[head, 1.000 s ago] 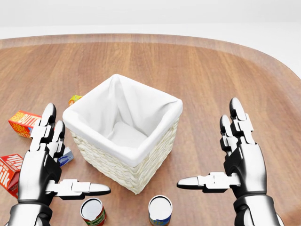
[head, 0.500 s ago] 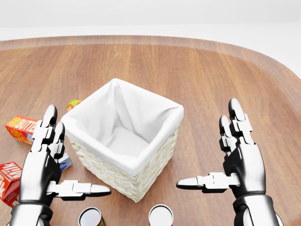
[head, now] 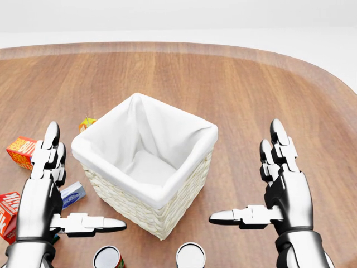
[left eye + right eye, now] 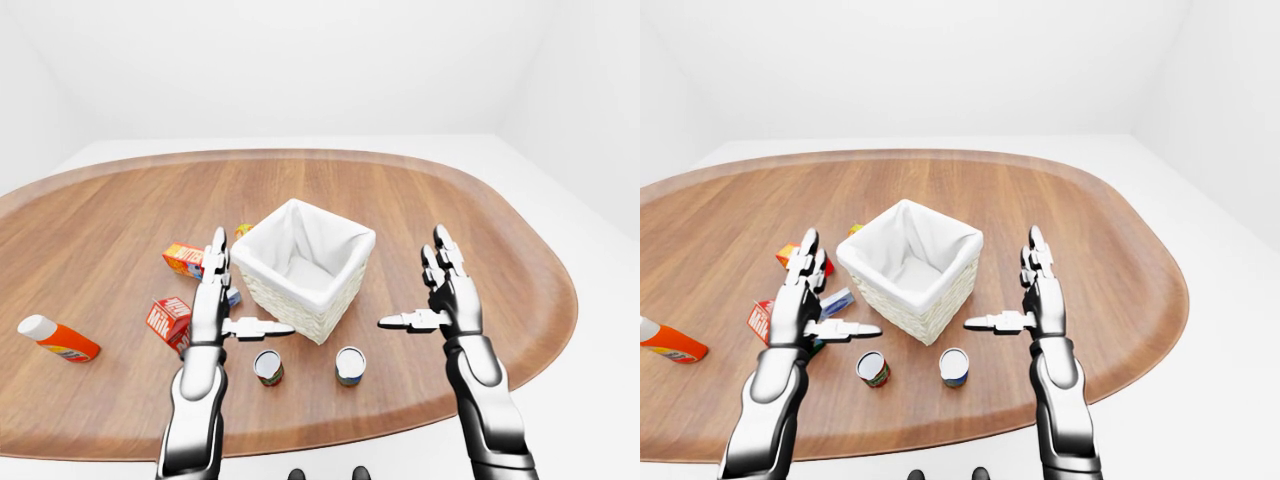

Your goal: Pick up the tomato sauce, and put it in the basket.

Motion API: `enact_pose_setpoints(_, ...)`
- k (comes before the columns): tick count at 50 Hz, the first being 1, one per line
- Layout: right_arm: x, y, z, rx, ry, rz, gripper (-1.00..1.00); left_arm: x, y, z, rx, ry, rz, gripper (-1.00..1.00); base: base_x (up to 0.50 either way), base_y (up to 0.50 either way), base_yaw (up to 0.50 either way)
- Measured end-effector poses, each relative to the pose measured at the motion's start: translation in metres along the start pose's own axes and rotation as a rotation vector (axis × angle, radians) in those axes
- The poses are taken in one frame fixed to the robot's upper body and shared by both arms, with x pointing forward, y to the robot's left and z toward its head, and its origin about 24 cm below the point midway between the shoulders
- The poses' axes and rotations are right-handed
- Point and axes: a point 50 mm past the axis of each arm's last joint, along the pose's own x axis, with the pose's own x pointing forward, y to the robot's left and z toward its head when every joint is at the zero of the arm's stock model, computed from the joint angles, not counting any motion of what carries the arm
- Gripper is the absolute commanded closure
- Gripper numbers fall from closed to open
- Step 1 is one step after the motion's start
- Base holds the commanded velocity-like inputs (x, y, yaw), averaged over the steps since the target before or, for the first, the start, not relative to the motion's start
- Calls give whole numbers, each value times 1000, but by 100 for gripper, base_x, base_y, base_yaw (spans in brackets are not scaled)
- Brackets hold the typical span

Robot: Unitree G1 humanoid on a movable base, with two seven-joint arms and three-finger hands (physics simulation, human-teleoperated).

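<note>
Shifted leftward from the basket (image 3: 146,162) over half a second, left hand (image 3: 42,195) empty and splayed, tomato sauce (image 4: 267,366) ungrasped.

**Bright, even light; sharp renders with little shadow**

The scene is lit brightly and evenly, as if from overhead, and the white walls and floor are washed almost to blankness. Only soft, short shadows are cast: a faint one under the basket (image 3: 146,167) on the table (image 3: 240,84), and small ones under the cans in the left-eye view. Pale highlights are seen on the metal of the left hand (image 3: 42,195) and right hand (image 3: 281,190). The wood shows a mild sheen, without harsh glare. No blur is found. In the eye views the table edge is bowed by a wide lens.
</note>
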Motion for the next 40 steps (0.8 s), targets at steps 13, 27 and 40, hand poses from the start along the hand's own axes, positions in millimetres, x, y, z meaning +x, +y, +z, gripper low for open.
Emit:
enact_pose_setpoints(13, 1, 0, -3, -4, 12, -2, -100, -7, 1, -6, 70, 29, 15, -100, 0, 0, 0)
enact_pose_setpoints(27, 2, -1, -6, -6, 15, -4, -100, -16, 6, -15, 158, 48, 32, -100, 0, 0, 0)
enact_pose_setpoints(40, 4, -2, -5, -7, 15, -9, -100, -23, 9, -20, 205, 53, 33, -100, 0, 0, 0)
